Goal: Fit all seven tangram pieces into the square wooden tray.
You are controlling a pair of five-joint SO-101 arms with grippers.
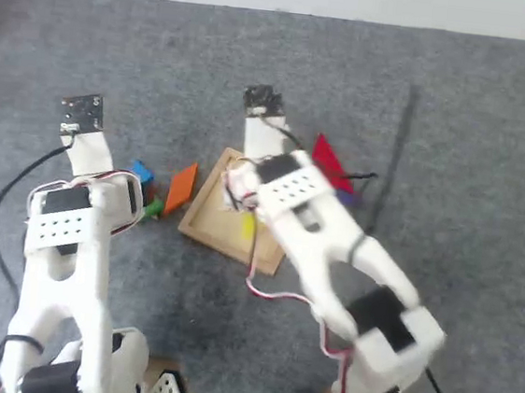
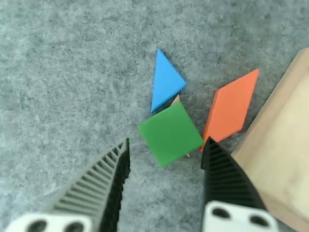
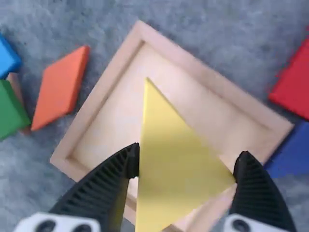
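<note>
The square wooden tray lies mid-table with nothing lying flat inside it. My right gripper hangs over it, shut on a yellow triangle, which also peeks out under the arm. Left of the tray lie an orange parallelogram, a green square and a blue triangle. My left gripper is open just above the green square, one finger on each side of it. A red triangle and a dark blue piece lie beyond the tray's right side.
Grey felt covers the table. A small tan piece shows under the green square. A black cable runs along the right. Both arm bases stand at the near edge.
</note>
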